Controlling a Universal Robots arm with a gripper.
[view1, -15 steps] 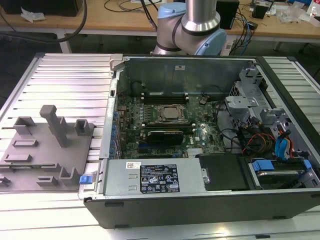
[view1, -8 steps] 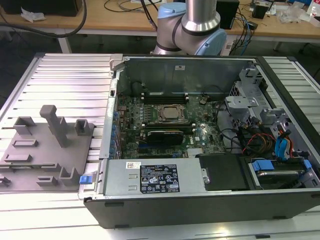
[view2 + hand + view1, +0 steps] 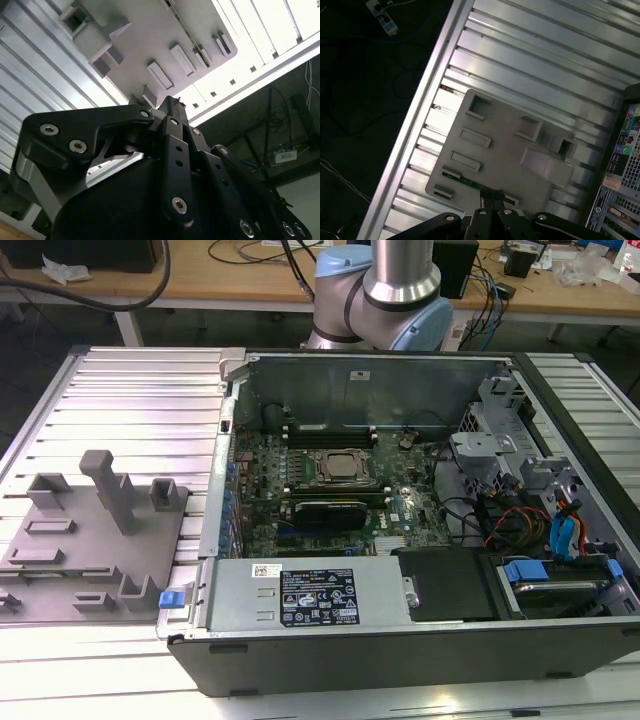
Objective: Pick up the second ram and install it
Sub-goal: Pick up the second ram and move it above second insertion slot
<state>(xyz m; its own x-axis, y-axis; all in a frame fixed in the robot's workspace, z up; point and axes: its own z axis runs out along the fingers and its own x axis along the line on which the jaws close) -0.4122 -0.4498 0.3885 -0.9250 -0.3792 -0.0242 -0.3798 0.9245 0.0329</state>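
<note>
Green second ram (image 3: pixel 470 181), edge-up in grey fixture plate (image 3: pixel 510 150); claw (image 3: pixel 491 196) over it, jaws together, holding nothing. Hazard: descending unopened, it would strike and crack the board.

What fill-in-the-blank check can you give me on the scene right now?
The hand hovers over the ___ holder plate.
The second ram is a thin ___ stick lying on that plate.
The plate sits on the exterior view's ___ of the computer case.
Missing words: grey, green, left.
</note>
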